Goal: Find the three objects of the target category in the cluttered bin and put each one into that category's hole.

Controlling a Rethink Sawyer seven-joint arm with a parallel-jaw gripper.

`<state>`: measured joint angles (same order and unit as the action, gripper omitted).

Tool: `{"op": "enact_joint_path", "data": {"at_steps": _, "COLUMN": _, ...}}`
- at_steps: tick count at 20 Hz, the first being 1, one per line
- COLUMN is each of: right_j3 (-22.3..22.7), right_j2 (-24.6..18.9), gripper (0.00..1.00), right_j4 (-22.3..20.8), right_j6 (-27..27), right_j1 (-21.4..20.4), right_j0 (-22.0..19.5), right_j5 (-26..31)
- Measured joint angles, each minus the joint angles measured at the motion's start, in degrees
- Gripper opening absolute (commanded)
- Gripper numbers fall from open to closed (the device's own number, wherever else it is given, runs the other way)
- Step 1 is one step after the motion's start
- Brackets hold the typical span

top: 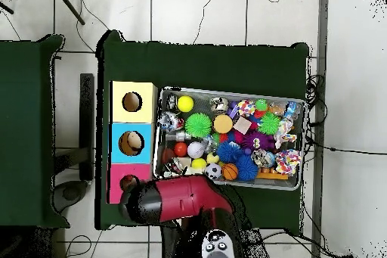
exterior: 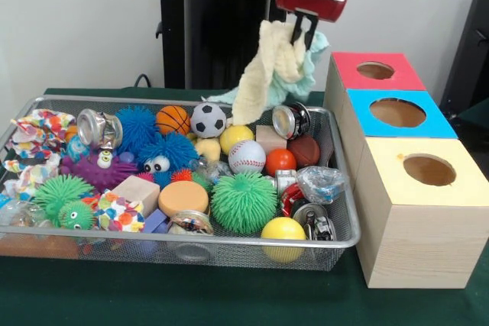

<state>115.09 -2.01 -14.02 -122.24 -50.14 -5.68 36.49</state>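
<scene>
A: Gripper (exterior: 302, 33) clamped on a pale yellow cloth (exterior: 267, 70), a mint cloth (exterior: 304, 68) bunched behind it; both hang clear above the far rim of the cluttered bin (exterior: 345, 211), at its 1 o'clock corner.

B: Why so high?

A: Likely so the tails clear the clutter before moving toward the pink-topped box (exterior: 376, 71), at 3 o'clock from the gripper.

You get even, soft indoor light in the front view — only faint shadows under the wire basket (exterior: 345, 243) below the gripper (exterior: 303, 34). Left of the gripper, a shiny can (exterior: 98, 126) glints. Overhead, the white floor (top: 348, 73) looks washed out — the green tablecloth (top: 204, 62) dark.
</scene>
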Motion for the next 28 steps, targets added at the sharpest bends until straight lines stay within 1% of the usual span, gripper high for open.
{"op": "enact_joint_path", "data": {"at_steps": 4, "right_j3": -1.45, "right_j2": 0.20, "gripper": 0.00, "right_j4": 0.96, "right_j6": 0.00, "right_j1": 2.22, "right_j0": 2.24, "right_j5": 0.01}}
{"op": "enact_joint_path", "data": {"at_steps": 6, "right_j3": -2.96, "right_j2": 0.43, "gripper": 0.00, "right_j4": 1.28, "right_j6": 0.00, "right_j1": 3.88, "right_j0": 3.07, "right_j5": 0.00}}
{"op": "enact_joint_path", "data": {"at_steps": 11, "right_j3": -7.01, "right_j2": 1.08, "gripper": 0.00, "right_j4": 1.30, "right_j6": 0.00, "right_j1": 7.43, "right_j0": 3.36, "right_j5": -0.33}}
{"op": "enact_joint_path", "data": {"at_steps": 13, "right_j3": -8.68, "right_j2": 1.07, "gripper": 0.00, "right_j4": 1.38, "right_j6": 0.00, "right_j1": 8.94, "right_j0": 2.85, "right_j5": -1.47}}
{"op": "enact_joint_path", "data": {"at_steps": 14, "right_j3": -10.03, "right_j2": 1.03, "gripper": 0.00, "right_j4": 1.47, "right_j6": 0.00, "right_j1": 10.24, "right_j0": 2.03, "right_j5": -3.04}}
{"op": "enact_joint_path", "data": {"at_steps": 15, "right_j3": -10.33, "right_j2": 1.01, "gripper": 0.00, "right_j4": 1.49, "right_j6": 0.00, "right_j1": 10.52, "right_j0": 1.77, "right_j5": -3.46}}
{"op": "enact_joint_path", "data": {"at_steps": 18, "right_j3": -13.00, "right_j2": 0.72, "gripper": 0.00, "right_j4": 1.49, "right_j6": 0.00, "right_j1": 13.00, "right_j0": -1.21, "right_j5": -6.71}}
{"op": "enact_joint_path", "data": {"at_steps": 25, "right_j3": -16.77, "right_j2": 0.61, "gripper": 0.00, "right_j4": 1.73, "right_j6": 0.00, "right_j1": 15.51, "right_j0": -3.94, "right_j5": -7.17}}
{"op": "enact_joint_path", "data": {"at_steps": 28, "right_j3": -17.62, "right_j2": 0.52, "gripper": 0.00, "right_j4": 2.03, "right_j6": 0.00, "right_j1": 16.09, "right_j0": -4.02, "right_j5": -7.18}}
